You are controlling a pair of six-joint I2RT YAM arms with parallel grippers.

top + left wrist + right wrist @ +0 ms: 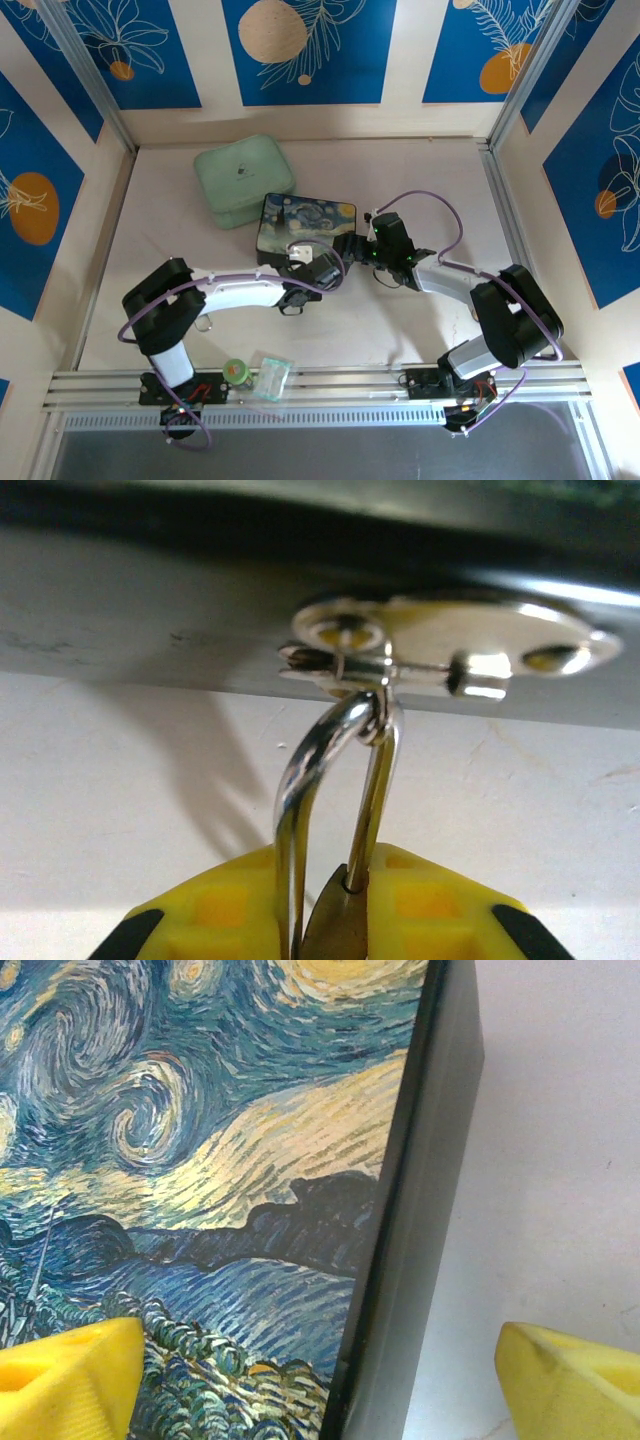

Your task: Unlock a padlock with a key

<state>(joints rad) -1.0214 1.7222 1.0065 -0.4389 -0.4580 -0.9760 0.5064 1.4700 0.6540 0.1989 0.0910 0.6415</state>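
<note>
Mint-green case (245, 180) lies behind the starry-night box (305, 228); a small jar (236, 370) and a clear bag (270, 376) sit at the near rail. Left gripper (335, 905), stretched low to the box's near side, is clenched on the brass padlock (300, 780), its silvery shackle hooked through the box's latch (450, 645). Right gripper (320, 1380) is released, yellow fingers (60, 1380) astride the box's glossy black edge.

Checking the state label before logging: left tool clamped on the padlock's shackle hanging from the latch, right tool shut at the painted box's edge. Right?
No. The right tool is open: the right wrist view shows it spread wide, either side of the painted box's edge. The left tool is clamped on the padlock's shackle at the latch, as stated.
</note>
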